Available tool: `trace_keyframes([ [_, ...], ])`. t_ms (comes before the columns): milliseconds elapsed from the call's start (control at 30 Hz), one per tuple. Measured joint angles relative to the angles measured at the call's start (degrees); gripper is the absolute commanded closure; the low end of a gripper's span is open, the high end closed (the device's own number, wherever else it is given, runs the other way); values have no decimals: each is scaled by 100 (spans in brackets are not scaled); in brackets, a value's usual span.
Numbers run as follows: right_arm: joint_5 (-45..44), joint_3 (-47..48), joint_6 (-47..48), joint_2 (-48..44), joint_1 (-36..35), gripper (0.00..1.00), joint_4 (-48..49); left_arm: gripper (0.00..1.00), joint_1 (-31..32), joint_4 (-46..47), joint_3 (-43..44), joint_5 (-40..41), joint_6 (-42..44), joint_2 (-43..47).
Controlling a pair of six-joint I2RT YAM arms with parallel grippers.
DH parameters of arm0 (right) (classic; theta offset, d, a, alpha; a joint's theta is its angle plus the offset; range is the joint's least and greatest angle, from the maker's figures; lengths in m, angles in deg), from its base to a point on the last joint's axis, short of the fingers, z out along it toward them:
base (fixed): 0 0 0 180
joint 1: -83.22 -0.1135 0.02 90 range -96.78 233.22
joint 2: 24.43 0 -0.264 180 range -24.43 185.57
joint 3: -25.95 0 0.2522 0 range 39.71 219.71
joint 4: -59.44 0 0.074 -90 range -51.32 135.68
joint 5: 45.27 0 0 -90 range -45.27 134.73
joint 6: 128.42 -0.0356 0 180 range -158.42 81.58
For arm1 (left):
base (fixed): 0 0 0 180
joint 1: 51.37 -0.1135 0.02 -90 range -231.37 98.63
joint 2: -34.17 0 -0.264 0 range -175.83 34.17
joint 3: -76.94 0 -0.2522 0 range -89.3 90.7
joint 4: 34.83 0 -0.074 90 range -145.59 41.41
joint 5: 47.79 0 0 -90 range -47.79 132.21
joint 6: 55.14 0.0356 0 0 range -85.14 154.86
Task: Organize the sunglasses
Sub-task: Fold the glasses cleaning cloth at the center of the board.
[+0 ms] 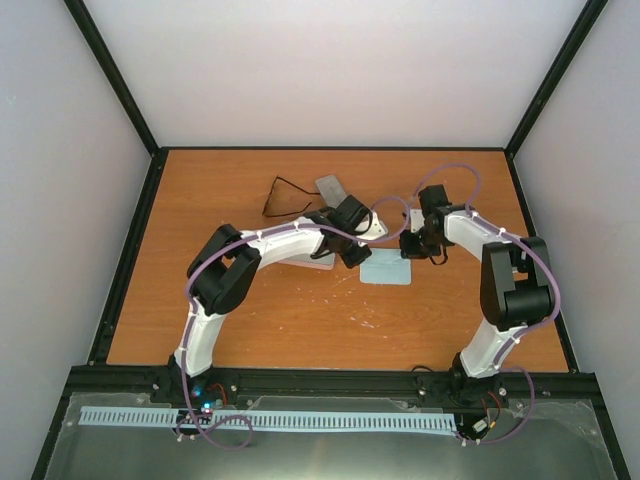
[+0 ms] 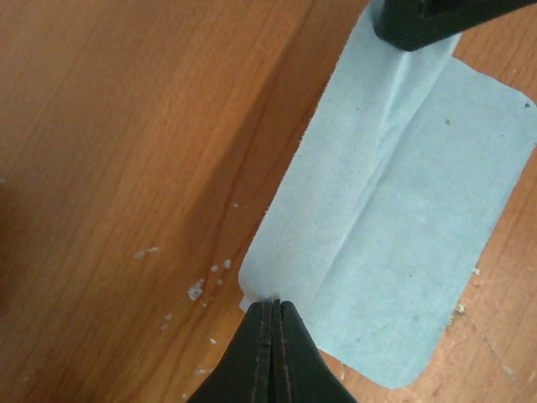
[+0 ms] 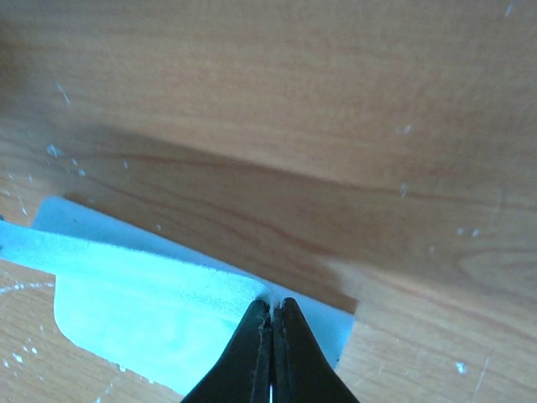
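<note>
The sunglasses [image 1: 284,196], a thin black outline, lie on the table at the back, left of both grippers. A light-blue cloth [image 1: 388,269] lies between the grippers. My left gripper [image 1: 357,257] is shut on the cloth's left edge; in the left wrist view the jaws [image 2: 274,304] pinch the cloth [image 2: 394,210], which has a crease down its middle. My right gripper [image 1: 413,249] is shut on the cloth's right corner; in the right wrist view the jaws [image 3: 270,304] hold a lifted layer of the cloth [image 3: 143,302]. The right gripper's fingers [image 2: 419,21] show at the top of the left wrist view.
A grey oblong case [image 1: 330,187] lies just right of the sunglasses, behind the left gripper. The orange wooden table [image 1: 300,320] is bounded by a black frame and white walls. Small white flecks [image 2: 195,290] mark the wood.
</note>
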Motion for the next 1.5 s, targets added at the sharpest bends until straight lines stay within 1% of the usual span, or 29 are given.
trace_keyframes([
  [400, 219, -614, -13, -76, 0, 96, -15, 98, 63, 105, -282, -164, -125, 37],
  [500, 232, -647, -15, -116, 0, 88, -15, 98, 76, 107, -282, -210, -166, 48],
  [600, 273, -667, -44, -120, 0, 75, -4, 97, 107, 133, -295, -240, -192, 59],
  [700, 372, -758, -92, -140, 0, 69, -4, 97, 175, 177, -365, -256, -210, 85],
  [1000, 640, -942, -345, -505, 0, 67, -7, 97, 422, 289, -745, -352, -240, 192],
  [1033, 651, -942, -369, -555, 0, 65, -7, 97, 424, 299, -837, -352, -240, 247],
  [1100, 649, -942, -446, -664, 0, 52, -4, 97, 424, 326, -988, -348, -240, 343],
  [1133, 629, -942, -498, -726, 0, 49, -4, 96, 424, 348, -1064, -343, -240, 396],
  [1367, 286, -942, -704, -970, 0, 46, 94, 90, 426, 450, -1565, -199, -232, 754],
  [1500, 125, -942, -721, -938, 0, 45, 122, 80, 426, 496, -1668, -81, -219, 863],
])
